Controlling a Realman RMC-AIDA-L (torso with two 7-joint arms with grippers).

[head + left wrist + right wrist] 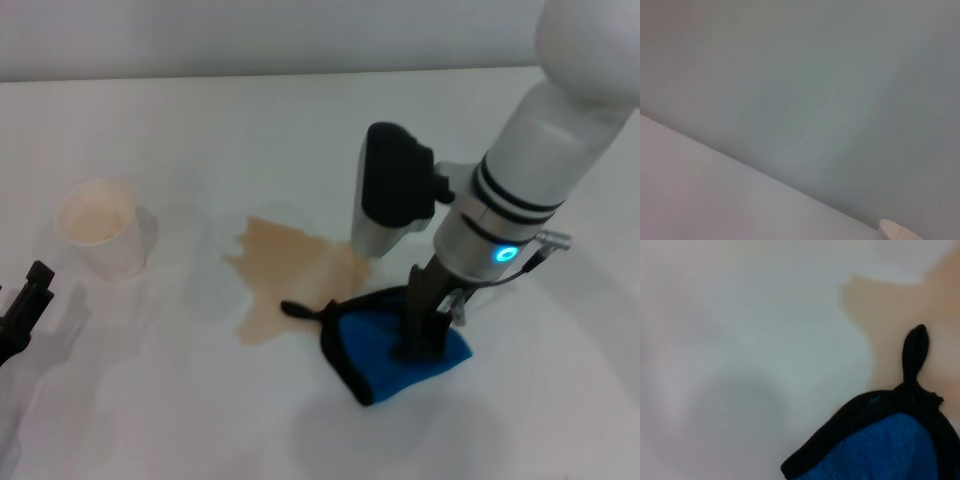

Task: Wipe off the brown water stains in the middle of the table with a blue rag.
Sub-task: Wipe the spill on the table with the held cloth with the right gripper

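Bright blue cloth with black trim, the blue rag (pixel 385 352) lies on the white counter (pixel 200 420), its loop on the jagged tan brown water stains (pixel 290 275). The right gripper (pixel 420 345) presses onto it, whether clamped I cannot tell. The left gripper (pixel 22 312) is half cut off near a paper cup (pixel 102 226).

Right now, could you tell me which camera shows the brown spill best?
The head view: the whole brown spill shows on the table, beside the blue rag. The right wrist view catches only its edge; the left wrist view shows none.
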